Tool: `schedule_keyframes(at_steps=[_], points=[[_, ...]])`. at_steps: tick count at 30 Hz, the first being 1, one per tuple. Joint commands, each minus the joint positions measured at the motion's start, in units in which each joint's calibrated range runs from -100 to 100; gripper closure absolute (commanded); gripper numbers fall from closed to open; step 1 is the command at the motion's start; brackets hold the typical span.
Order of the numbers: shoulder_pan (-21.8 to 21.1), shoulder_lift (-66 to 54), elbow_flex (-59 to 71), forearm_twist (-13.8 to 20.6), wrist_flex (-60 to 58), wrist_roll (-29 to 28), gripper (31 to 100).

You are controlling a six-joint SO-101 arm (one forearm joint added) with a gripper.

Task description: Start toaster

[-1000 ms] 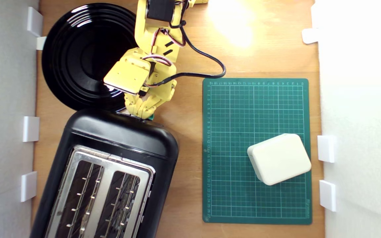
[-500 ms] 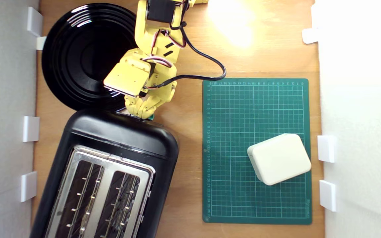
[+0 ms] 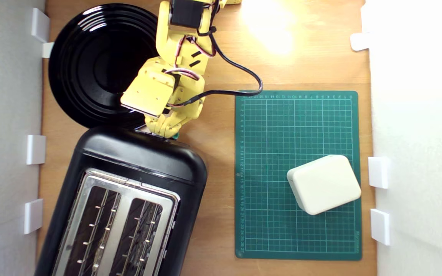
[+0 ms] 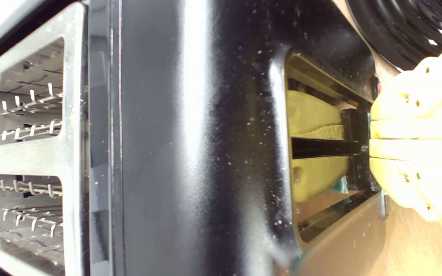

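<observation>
Gripper (image 3: 166, 132) — jaws closed together — atop the toaster (image 3: 136, 161) lever (image 3: 175, 135): press straight down, staying centred until it latches.

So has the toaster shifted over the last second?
No. The toaster keeps the same gap to the green mat and the same overlap with the plate.

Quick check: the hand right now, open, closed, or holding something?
Hand: closed, fingers together at the end of the toaster by its lever; whether it grips the lever cannot be told.
</observation>
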Motion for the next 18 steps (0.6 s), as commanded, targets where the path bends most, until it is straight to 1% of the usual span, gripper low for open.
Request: schedule_keyframes(at_steps=[1, 6, 14, 18], points=[[1.0, 7.1, -1.3, 0.7, 1.3, -0.1, 98.9], [1.1, 4.5, -4.5, 0.8, 1.3, 0.1, 98.9], [1.0, 0.1, -6.0, 0.8, 1.3, 0.0, 98.9], [0.9, -2.5, -9.2, 0.4, 1.4, -0.2, 98.9]])
